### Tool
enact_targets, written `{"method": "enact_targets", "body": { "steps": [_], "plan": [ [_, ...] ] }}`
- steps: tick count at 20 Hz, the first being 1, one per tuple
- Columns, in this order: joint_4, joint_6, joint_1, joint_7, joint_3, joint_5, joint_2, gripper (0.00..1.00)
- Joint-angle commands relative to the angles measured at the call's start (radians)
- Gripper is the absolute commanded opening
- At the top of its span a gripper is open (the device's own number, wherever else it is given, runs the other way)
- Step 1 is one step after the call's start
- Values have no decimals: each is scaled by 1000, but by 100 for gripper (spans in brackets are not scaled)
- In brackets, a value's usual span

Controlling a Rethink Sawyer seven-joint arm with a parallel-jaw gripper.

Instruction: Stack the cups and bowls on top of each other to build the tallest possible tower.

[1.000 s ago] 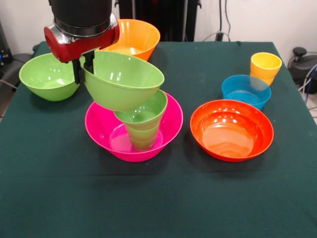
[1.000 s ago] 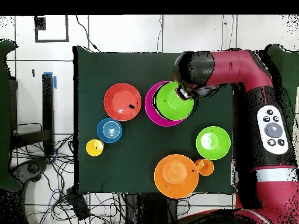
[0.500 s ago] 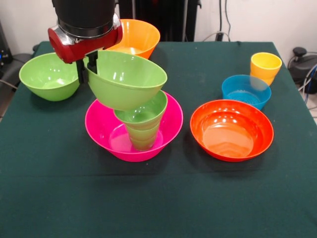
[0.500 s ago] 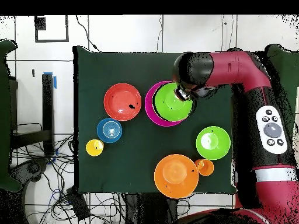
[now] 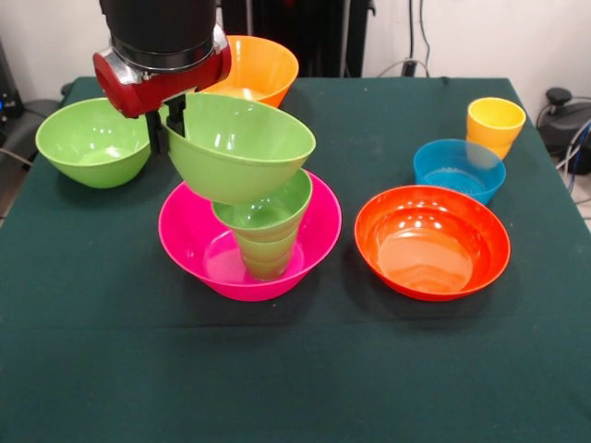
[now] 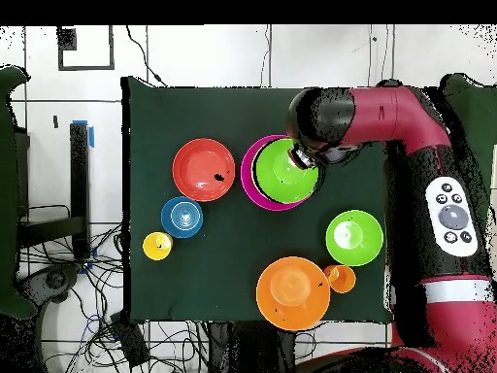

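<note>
— While you ask where my pincer point(image 5: 169, 122) is, it hangs over the worktop point(image 5: 295, 369), clenched on the rim of a light green bowl point(image 5: 238, 148), one finger inside the wall and one outside.

— How does that bowl sit?

— Tilted, its mouth leaning toward the camera across from me. Its underside hangs above the tower point(image 5: 263, 235): stacked green cups, standing in the large pink bowl point(image 5: 199, 242).

— And elsewhere on the dark green cloth?

— Seen from across, a second light green bowl point(image 5: 92, 140) sits at the far left, an orange bowl point(image 5: 254, 69) behind my arm. To the right lie a red-orange bowl point(image 5: 432, 242), a translucent blue bowl point(image 5: 459, 169) just behind it, and a yellow-orange cup point(image 5: 495, 125) beyond. From overhead, a small orange cup point(image 6: 340, 279) touches the orange bowl's edge.
</note>
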Motion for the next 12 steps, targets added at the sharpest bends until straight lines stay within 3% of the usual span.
{"method": "enact_targets", "body": {
  "steps": [1,12],
  "plan": [
    [85,28,4,-175,-3,1,13,0],
    [117,-13,-13,-163,16,28,14,0]
  ]
}}
